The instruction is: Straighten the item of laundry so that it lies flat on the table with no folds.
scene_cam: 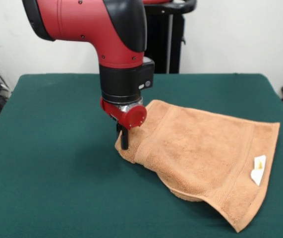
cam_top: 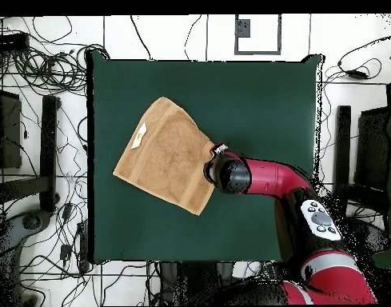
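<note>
The desk (scene_cam: 47, 163) is covered with a dark green cloth top and carries a single item. The red and black arm (scene_cam: 106, 29) is lowered over the desk's middle region. The orange-tan towel (scene_cam: 205, 153) is spread on the desk with its white label (scene_cam: 258, 169) near one edge; a doubled layer is seen along the front edge in the front view, so the towel is not fully flat. The pincer (scene_cam: 124, 140) is set at the towel's edge — its dark tip is touching the cloth or the desk just beside it. The pincer is closed; whether it is gripping cloth cannot be told.
</note>
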Robot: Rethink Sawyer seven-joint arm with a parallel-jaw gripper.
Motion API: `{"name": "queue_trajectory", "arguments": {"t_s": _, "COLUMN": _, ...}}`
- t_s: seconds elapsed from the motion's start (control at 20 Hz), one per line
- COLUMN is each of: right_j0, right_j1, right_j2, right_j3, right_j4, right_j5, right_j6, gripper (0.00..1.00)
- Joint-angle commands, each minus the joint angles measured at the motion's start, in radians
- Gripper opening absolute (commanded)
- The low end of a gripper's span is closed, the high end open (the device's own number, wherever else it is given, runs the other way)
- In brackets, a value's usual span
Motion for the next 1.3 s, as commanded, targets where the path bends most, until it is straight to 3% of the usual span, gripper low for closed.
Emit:
{"name": "queue_trajectory", "arguments": {"t_s": 0.05, "right_j0": 0.002, "right_j1": 0.069, "right_j2": 0.063, "right_j3": 0.061, "right_j4": -0.028, "right_j5": 0.003, "right_j6": -0.04, "gripper": 0.0}}
{"name": "queue_trajectory", "arguments": {"t_s": 0.5, "right_j0": 0.032, "right_j1": 0.037, "right_j2": 0.044, "right_j3": 0.056, "right_j4": -0.031, "right_j5": 0.028, "right_j6": -0.04, "gripper": 0.0}}
{"name": "queue_trajectory", "arguments": {"t_s": 1.3, "right_j0": -0.032, "right_j1": -0.012, "right_j2": 0.07, "right_j3": 0.066, "right_j4": -0.034, "right_j5": 0.065, "right_j6": -0.097, "gripper": 0.0}}
